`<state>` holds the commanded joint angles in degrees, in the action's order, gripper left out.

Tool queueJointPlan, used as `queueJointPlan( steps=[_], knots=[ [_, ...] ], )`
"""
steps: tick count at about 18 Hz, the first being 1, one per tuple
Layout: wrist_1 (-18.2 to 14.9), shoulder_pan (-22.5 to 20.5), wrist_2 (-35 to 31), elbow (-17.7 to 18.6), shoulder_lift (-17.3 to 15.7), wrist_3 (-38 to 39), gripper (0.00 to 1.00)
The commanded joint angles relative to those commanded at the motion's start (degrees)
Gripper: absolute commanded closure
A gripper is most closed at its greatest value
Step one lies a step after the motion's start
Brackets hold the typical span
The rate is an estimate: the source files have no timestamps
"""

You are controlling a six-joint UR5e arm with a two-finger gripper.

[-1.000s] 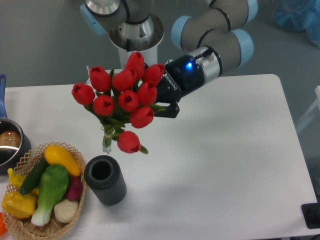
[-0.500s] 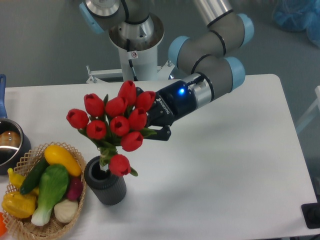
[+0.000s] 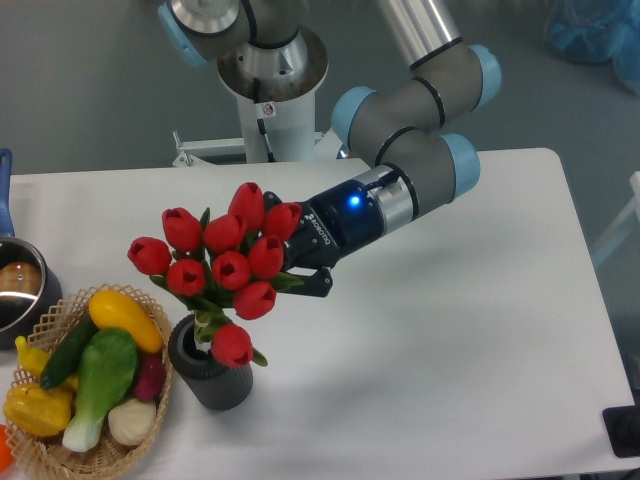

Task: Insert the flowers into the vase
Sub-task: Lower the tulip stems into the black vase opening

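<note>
The flowers, a bound bunch of red tulip buds with green stems, stand tilted with their stem ends down inside the mouth of the vase. That vase is a short dark grey ribbed cylinder near the table's front left. My gripper reaches in from the right and is shut on the flowers behind the buds; its fingertips are mostly hidden by the blooms. One low bud hangs over the vase's rim.
A wicker basket of vegetables sits right beside the vase on its left. A metal pot with a blue handle stands at the left edge. The arm's base rises at the table's back.
The gripper has carried the flowers down and left; the stems, above the table a second ago, now sit lower in the vase's mouth.
</note>
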<state>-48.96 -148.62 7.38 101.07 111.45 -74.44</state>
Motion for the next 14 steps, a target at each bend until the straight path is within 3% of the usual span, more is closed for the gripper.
queueJointPlan(
  steps=[7, 14],
  knots=[
    [0.0, -0.1, -1.1, 1.8, 0.8, -0.3, 1.0],
    [0.0, 0.1, -6.3, 2.8, 2.1, -3.2, 1.0]
  ],
)
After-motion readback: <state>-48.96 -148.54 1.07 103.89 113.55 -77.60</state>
